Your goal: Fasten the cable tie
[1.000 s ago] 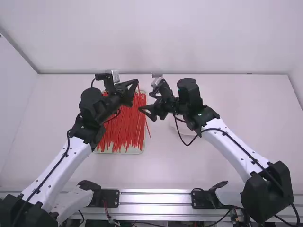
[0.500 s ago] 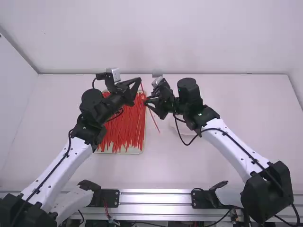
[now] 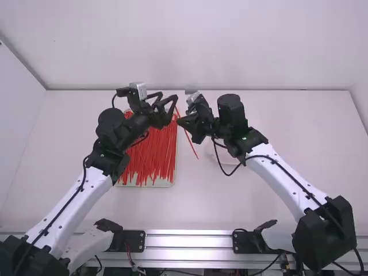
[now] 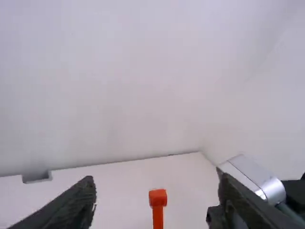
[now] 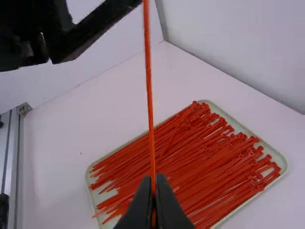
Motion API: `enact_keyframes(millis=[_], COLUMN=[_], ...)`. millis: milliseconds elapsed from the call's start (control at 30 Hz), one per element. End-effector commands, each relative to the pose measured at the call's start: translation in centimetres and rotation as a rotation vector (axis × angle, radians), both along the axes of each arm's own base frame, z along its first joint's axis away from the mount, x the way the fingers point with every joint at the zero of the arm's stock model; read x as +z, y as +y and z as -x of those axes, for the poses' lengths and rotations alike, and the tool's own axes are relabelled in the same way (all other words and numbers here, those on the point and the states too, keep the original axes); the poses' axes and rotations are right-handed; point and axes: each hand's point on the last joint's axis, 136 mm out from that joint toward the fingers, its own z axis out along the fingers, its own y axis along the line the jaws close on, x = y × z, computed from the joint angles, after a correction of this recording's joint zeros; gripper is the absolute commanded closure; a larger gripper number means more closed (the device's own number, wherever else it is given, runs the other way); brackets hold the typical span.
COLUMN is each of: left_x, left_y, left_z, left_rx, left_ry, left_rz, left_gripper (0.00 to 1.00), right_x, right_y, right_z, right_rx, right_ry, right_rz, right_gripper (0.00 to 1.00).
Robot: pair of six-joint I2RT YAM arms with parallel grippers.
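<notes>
Now the right gripper (image 5: 153,183) pinches a slim red plastic cable tie (image 5: 147,95) at two o'clock of the pale tray (image 3: 144,185), its head between the spread fingers (image 4: 71,205) of the left gripper (image 3: 167,103). Best close squarely on that head.

The single cable tie (image 5: 147,95) and the heaped ties (image 5: 205,148) are smooth, faintly glossy orange-red plastic. Their tray (image 3: 144,184) looks like pale smooth plastic. The desk (image 3: 287,115) is matt white. The left hand (image 3: 167,103) and right hand (image 5: 152,200) are matt black plastic, and the rail (image 3: 184,237) at the desk's near edge is brushed metal.
</notes>
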Motion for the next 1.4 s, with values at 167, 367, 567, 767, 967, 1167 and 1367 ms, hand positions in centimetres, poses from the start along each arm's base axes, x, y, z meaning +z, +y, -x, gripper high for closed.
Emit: enact_keyframes(millis=[167,367,567,767,967,1167,1367], left_x=[3.1,4.8,6.0,6.6,7.4,8.1,8.2], left_y=[0.0,1.1,0.2,-2.3,-3.5,-4.0,-5.4], left_z=[0.8,0.3,0.9,2.6,3.7,4.5,5.5], left_rx=[-0.088,-0.105,-0.269,-0.532,-0.72,-0.809,-0.85], left_ry=[-0.121,-0.134,-0.192,-0.279,-0.307,-0.349,-0.383], left_rz=[-0.09,-0.127,-0.169,-0.222,-0.215,-0.215,-0.219], left_gripper=[0.2,0.12,0.05,0.04,0.0,0.21,0.43], right_x=[2.8,4.7,6.8,8.7,9.8,10.5,11.1], right_y=[-1.7,-2.9,-4.0,-4.3,-3.8,-3.0,-2.3], right_z=[-1.3,-1.6,-1.4,-0.2,0.9,1.5,2.2], right_rx=[0.038,0.085,0.142,0.237,0.297,0.323,0.35], right_ry=[-0.053,-0.095,-0.138,-0.196,-0.241,-0.266,-0.268], right_rz=[-0.078,-0.15,-0.22,-0.273,-0.297,-0.313,-0.332], right_gripper=[1.0,1.0,1.0,1.0,1.0,1.0,1.0])
